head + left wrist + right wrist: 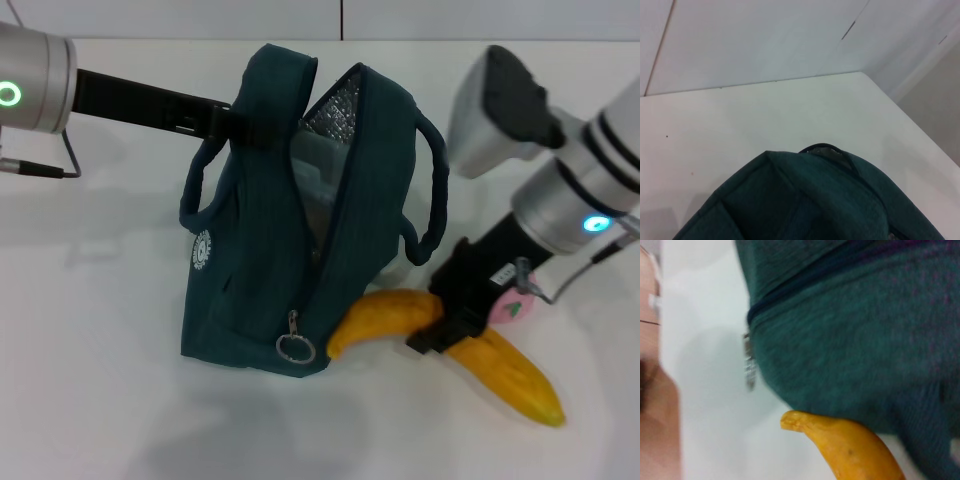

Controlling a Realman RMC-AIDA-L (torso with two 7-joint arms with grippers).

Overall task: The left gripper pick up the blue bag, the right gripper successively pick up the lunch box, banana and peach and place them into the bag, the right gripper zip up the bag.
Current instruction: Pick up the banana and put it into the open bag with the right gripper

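The blue bag (pixel 250 260) stands open on the white table, silver lining showing. The lunch box (pixel 312 175) sits inside it, partly hidden. My left gripper (pixel 232 122) reaches in from the far left and is shut on the bag's upper rim by a handle. The bag's top also shows low in the left wrist view (pixel 805 200). The banana (pixel 505 375) lies beside the bag's right side. My right gripper (pixel 440 320) is shut around its middle. The right wrist view shows the banana's end (pixel 850 447) against the bag (pixel 855 330). The peach (pixel 512 308) lies just behind my right gripper, mostly hidden.
The metal ring zip pull (pixel 296 347) hangs at the bag's near lower end and shows in the right wrist view (pixel 749 367). The table (pixel 90 350) is bare white on the left and in front. Its far edge meets a wall (pixel 765 35).
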